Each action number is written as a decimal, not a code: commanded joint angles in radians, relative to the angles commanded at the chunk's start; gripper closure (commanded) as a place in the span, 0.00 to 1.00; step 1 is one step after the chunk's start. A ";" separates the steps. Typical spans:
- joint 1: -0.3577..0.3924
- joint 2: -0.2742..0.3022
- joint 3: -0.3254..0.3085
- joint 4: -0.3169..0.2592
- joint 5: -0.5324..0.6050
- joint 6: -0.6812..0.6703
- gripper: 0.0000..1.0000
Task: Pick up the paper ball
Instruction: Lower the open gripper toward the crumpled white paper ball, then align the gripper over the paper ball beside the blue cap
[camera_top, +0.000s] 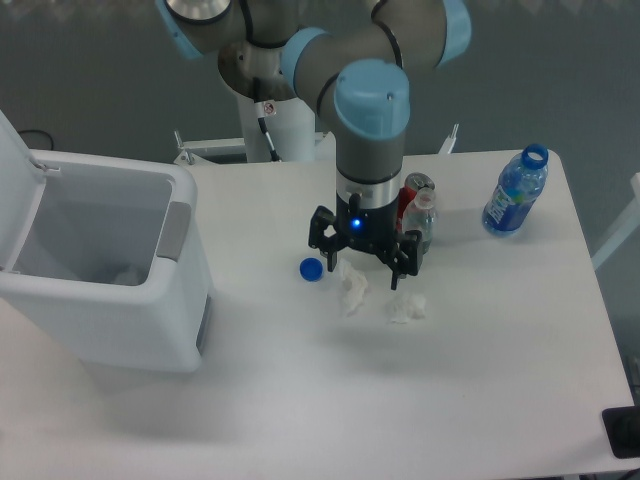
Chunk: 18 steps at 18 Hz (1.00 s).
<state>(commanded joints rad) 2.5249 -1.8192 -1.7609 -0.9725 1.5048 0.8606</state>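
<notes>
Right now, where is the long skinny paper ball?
The paper ball lies mid-table, just below the open gripper, between the blue cap and the rounder wad.

no legible txt, bottle label too blurry, can unreadable

Your arm reaches in from the top, wrist pointing straight down. Your gripper hangs low, fingers spread wide apart, nothing between them.
</notes>
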 joint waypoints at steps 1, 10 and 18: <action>0.008 -0.006 -0.005 0.000 0.005 0.000 0.00; 0.020 -0.043 -0.023 -0.009 0.012 -0.077 0.00; 0.015 -0.071 -0.072 -0.008 0.009 -0.091 0.00</action>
<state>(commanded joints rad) 2.5403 -1.8898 -1.8331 -0.9802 1.5140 0.7701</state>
